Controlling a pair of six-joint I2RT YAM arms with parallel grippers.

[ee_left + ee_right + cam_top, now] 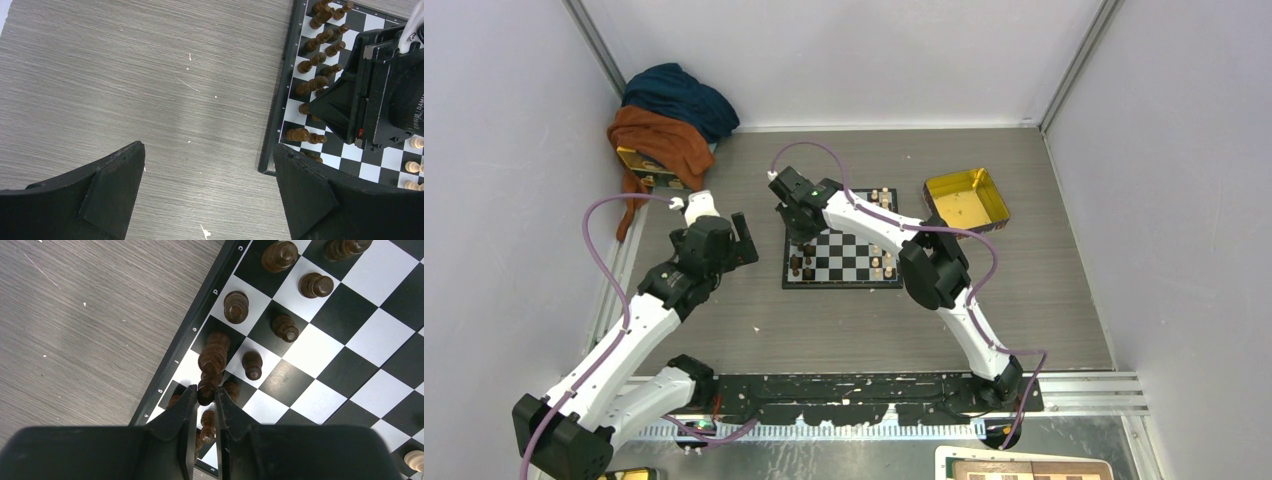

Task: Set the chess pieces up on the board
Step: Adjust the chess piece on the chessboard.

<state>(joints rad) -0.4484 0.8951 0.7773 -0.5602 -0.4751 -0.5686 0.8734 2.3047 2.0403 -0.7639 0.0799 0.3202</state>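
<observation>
Over bare table (100, 75) left of the board (849, 256), my left end effector (207, 150) hangs spread wide. My right end effector (205, 389) pinches a dark brown piece (206, 393) among crowded neighbours (252, 365); letting go carelessly could topple them. Along the board's right side stand the light-tan chess pieces (886, 266). Rightmost, the yellow tray (969, 195) shows only specks, too small to judge.

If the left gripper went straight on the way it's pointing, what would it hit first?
Probably the bare table: the open left gripper points at grey wood-grain surface just beside the board, though depth is unclear.
</observation>
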